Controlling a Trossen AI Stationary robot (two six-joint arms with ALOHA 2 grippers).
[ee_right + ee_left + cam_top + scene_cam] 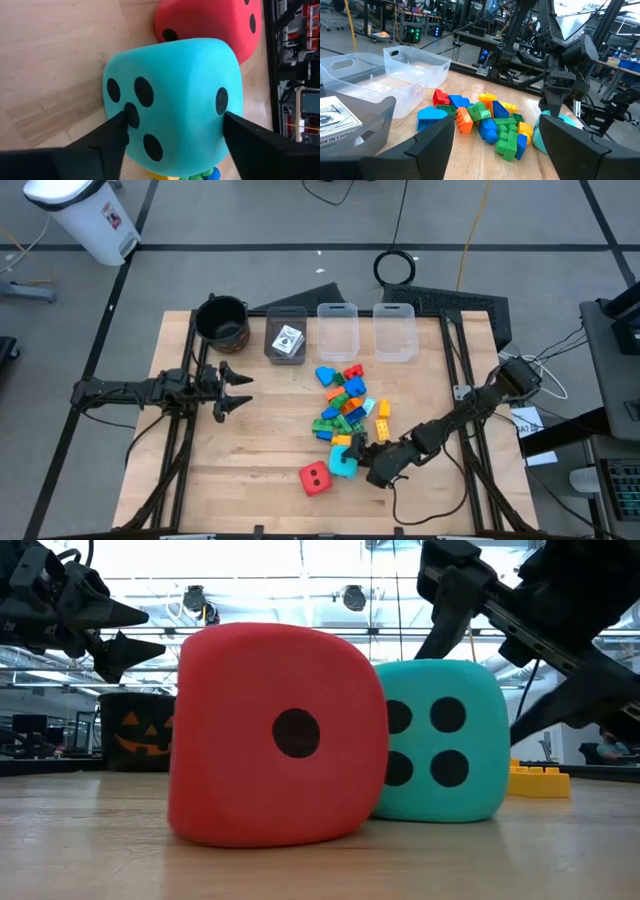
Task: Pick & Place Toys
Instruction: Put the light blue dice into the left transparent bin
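Cards [288, 340] in bin [271, 326] — overhead and left wrist

The right gripper [172, 131] straddles the cyan dotted cube [180, 100], one dark finger [107, 137] against each side, jaws spread wide around it. The red dotted cube [210, 22] sits touching it on the wooden counter [55, 60]. Small yellow, green and blue bricks [192, 175] peek from under the cyan cube.

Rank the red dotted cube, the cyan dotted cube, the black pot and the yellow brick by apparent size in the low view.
1. red dotted cube, though it sits nearest the camera, so unsure against cyan.
2. cyan dotted cube
3. black pot, partly hidden and farther off.
4. yellow brick
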